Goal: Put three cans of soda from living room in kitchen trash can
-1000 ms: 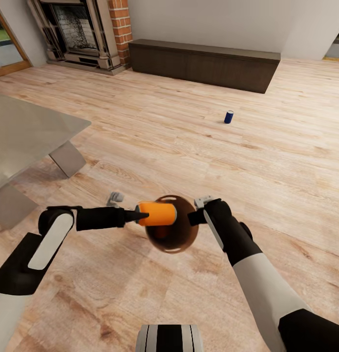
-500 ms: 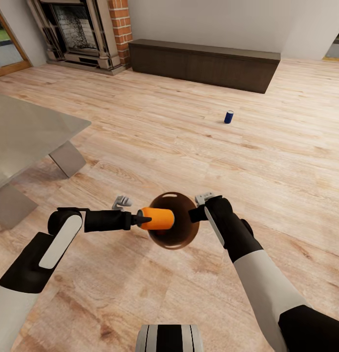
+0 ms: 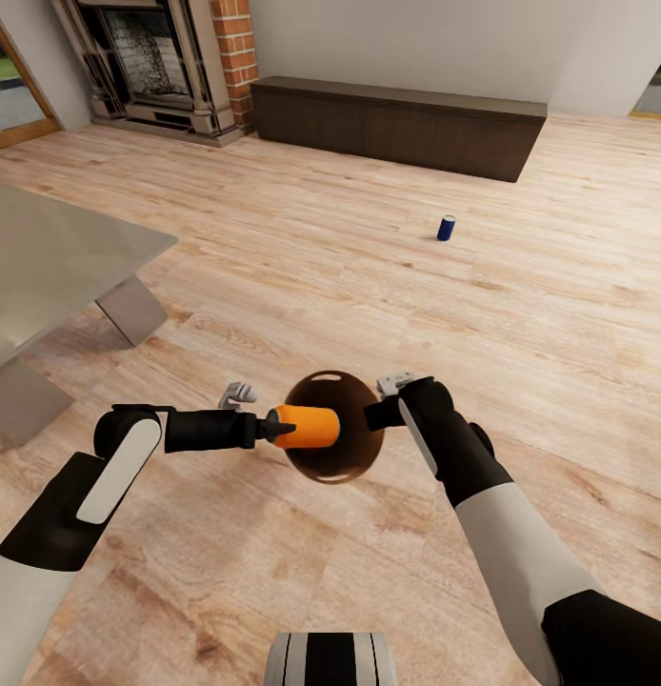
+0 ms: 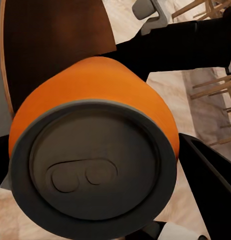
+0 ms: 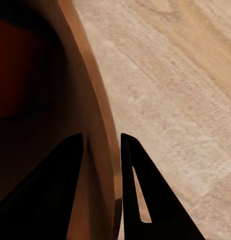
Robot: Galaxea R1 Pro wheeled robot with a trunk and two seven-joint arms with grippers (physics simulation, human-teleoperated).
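The left fingers [image 3: 278, 428] are clamped on an orange can [image 3: 307, 426], which lies on its side just left of the frame's centre, over the open mouth of the bin [image 3: 334, 457]. In the left wrist view the can's grey top [image 4: 93, 165] faces the camera, with the bin's brown inside [image 4: 50, 45] behind it. The right fingers [image 5: 101, 145] pinch the bin's rim [image 5: 103, 135], 1 finger inside and 1 outside, closed narrow on the wall; in the head view that right gripper [image 3: 380, 415] sits at the bin's right edge, holding it up off the wood floor [image 3: 521, 324].

The step in hand looks like dropping this can into the bin. The next move calls for the left fingers to open while the can is squarely above the mouth, and for the right grip to hold steady so the bin does not tip.

A blue can [image 3: 446, 228] stands upright on the floor in the upper right, well apart from the robot, in front of the long dark cabinet [image 3: 397, 124]. It would be the next to fetch. A grey table [image 3: 54, 257] fills the left edge.
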